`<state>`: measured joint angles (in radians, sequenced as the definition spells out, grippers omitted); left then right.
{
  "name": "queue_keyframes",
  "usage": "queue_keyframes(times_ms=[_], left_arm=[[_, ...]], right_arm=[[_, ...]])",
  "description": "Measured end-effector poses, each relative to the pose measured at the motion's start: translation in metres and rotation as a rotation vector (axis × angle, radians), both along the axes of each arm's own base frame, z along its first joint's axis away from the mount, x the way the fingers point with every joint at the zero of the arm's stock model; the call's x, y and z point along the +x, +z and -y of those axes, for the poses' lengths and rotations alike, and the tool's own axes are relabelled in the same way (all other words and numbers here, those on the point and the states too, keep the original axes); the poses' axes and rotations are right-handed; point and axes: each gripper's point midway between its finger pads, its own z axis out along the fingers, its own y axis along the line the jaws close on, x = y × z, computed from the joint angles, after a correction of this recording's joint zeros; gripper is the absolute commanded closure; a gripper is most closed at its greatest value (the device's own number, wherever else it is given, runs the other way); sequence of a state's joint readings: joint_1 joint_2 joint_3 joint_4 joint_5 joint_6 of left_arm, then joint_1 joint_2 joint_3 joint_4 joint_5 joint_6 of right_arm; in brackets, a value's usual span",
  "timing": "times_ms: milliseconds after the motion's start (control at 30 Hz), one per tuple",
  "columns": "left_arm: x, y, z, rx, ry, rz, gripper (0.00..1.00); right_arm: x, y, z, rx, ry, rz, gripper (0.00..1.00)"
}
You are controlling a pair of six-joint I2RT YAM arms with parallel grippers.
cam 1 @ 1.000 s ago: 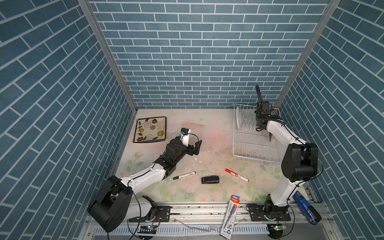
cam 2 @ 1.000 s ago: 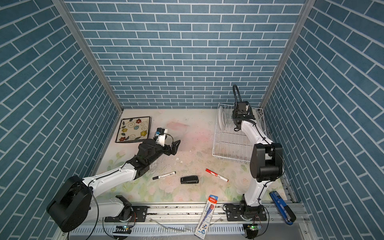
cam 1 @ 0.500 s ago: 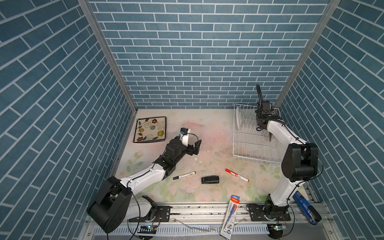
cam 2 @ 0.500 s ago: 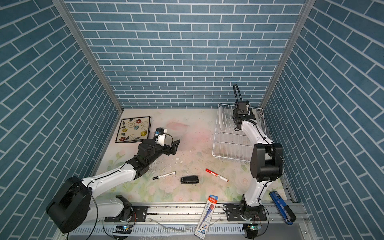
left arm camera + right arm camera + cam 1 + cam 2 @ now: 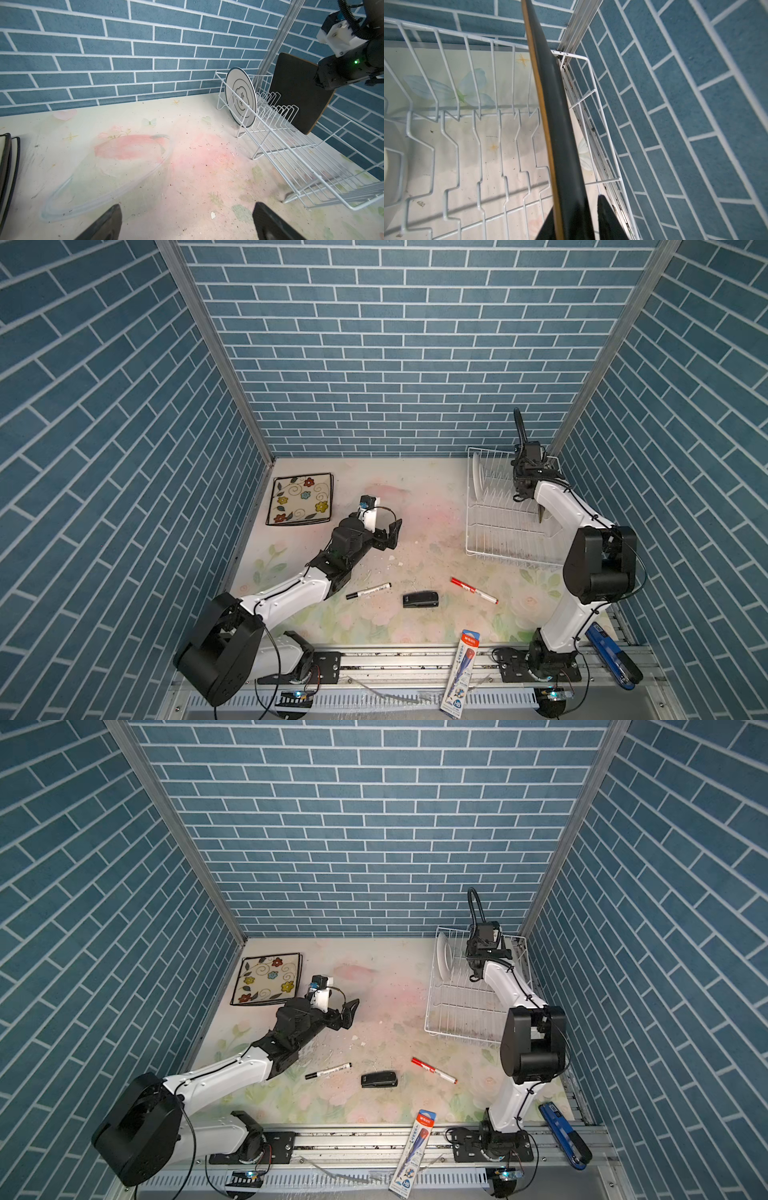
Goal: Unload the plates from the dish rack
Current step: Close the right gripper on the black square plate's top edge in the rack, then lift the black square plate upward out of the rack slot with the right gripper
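The white wire dish rack (image 5: 498, 531) stands at the back right, against the side wall. A black square plate (image 5: 297, 93) stands upright in it on its wall side. My right gripper (image 5: 576, 207) is above that plate's top edge, with a finger on each face, still closing on the plate (image 5: 556, 124). A round white plate (image 5: 477, 481) with a dark centre mark stands at the rack's far left end (image 5: 241, 99). A flower-patterned square plate (image 5: 300, 499) lies flat at the back left. My left gripper (image 5: 395, 531) hovers open and empty over mid-table, its jaws wide apart (image 5: 187, 207).
A black marker (image 5: 369, 591), a black stapler (image 5: 420, 599) and a red marker (image 5: 473, 591) lie across the front of the table. A pencil pack (image 5: 463, 672) and a blue tool (image 5: 611, 659) sit on the front rail. The blue brick wall runs right beside the rack.
My right gripper's jaws have narrowed around the black plate. Neither arm has visibly shifted, and the plates stand where they were.
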<state>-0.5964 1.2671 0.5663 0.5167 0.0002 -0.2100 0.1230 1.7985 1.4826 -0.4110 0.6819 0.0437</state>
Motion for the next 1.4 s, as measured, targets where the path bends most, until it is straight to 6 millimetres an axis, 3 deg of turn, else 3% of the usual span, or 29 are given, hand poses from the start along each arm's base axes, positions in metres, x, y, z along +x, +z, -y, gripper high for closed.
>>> queue_keyframes(times_ms=[933,1133,1400], left_arm=[[-0.0004,0.0004,-0.0048,0.010,0.021,-0.003,0.00],[-0.0007,0.0004,-0.0051,0.011,0.022,-0.005,0.00],[-0.0023,0.0046,-0.0071,0.006,0.026,0.004,0.00]], right_arm=[[-0.0006,-0.0002,0.0011,-0.045,0.037,-0.041,0.88],[-0.0005,0.0000,0.0011,-0.049,0.042,-0.043,1.00],[-0.0009,0.0003,0.0008,-0.051,0.047,-0.043,1.00]])
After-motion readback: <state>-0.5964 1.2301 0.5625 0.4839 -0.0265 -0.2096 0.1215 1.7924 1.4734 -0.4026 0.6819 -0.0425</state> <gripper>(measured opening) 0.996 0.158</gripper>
